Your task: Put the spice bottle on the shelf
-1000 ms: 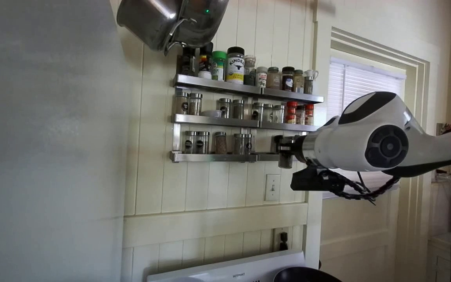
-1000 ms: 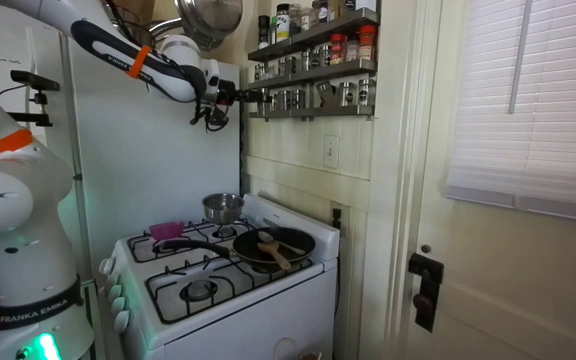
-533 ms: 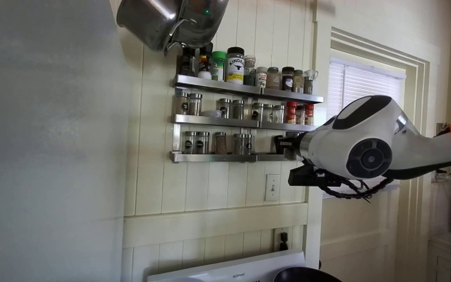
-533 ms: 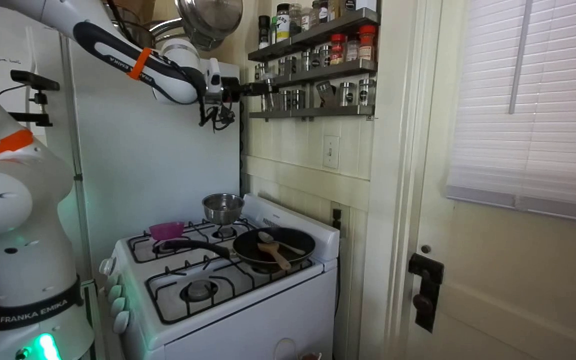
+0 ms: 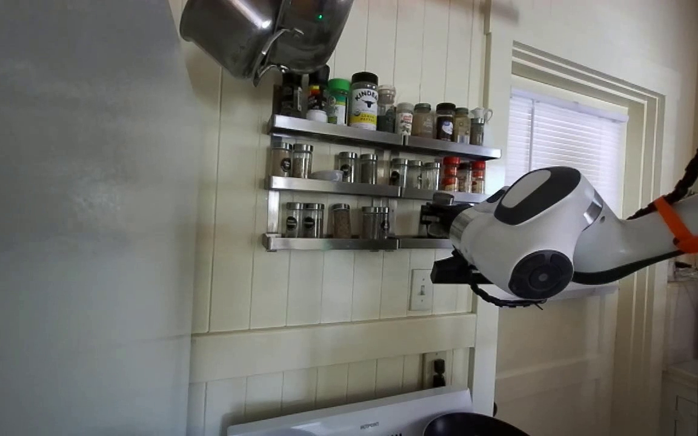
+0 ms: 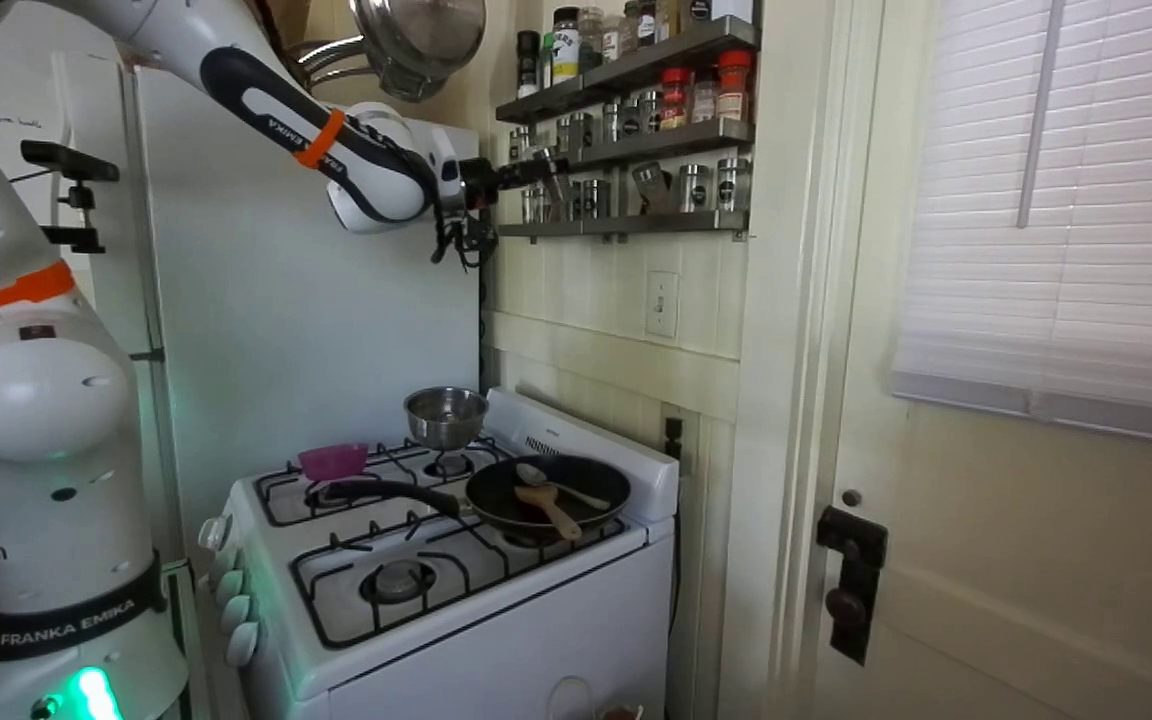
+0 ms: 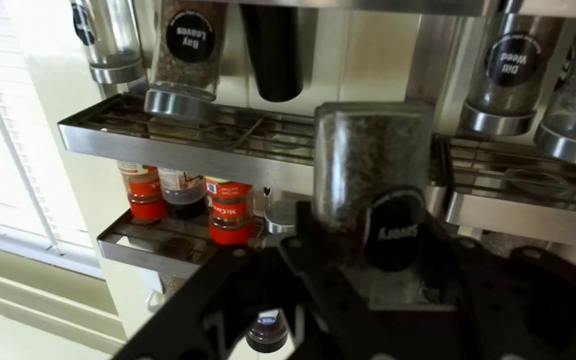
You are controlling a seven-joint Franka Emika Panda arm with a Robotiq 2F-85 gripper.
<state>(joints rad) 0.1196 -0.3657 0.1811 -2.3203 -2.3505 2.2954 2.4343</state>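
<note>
The spice bottle is a clear glass jar of brown herbs with a black "Savory" label; it shows in the wrist view [image 7: 368,150], which stands upside down. My gripper [image 7: 370,225] is shut around its sides. In an exterior view the bottle [image 6: 559,190] leans slightly in the gripper [image 6: 548,169]; in an exterior view its lid [image 5: 443,198] shows above the jaws [image 5: 434,219]. The shelf [image 5: 331,244] is the silver three-tier rack, also in an exterior view [image 6: 671,222] and the wrist view [image 7: 188,155]. The bottle is before the bottom tier's gap; contact with the shelf cannot be told.
Bordering the gap on the bottom tier are a black cylinder [image 7: 274,55], a leaning Bay Leaves jar [image 7: 188,50] and a Dill Weed jar [image 7: 510,65]. Pots [image 5: 264,36] hang at the upper left. A stove with a black pan [image 6: 496,500] stands below.
The gripper has moved closer to the shelf with the bottle in it. The bottle has risen and tilted, its lid now showing above the jaws.
</note>
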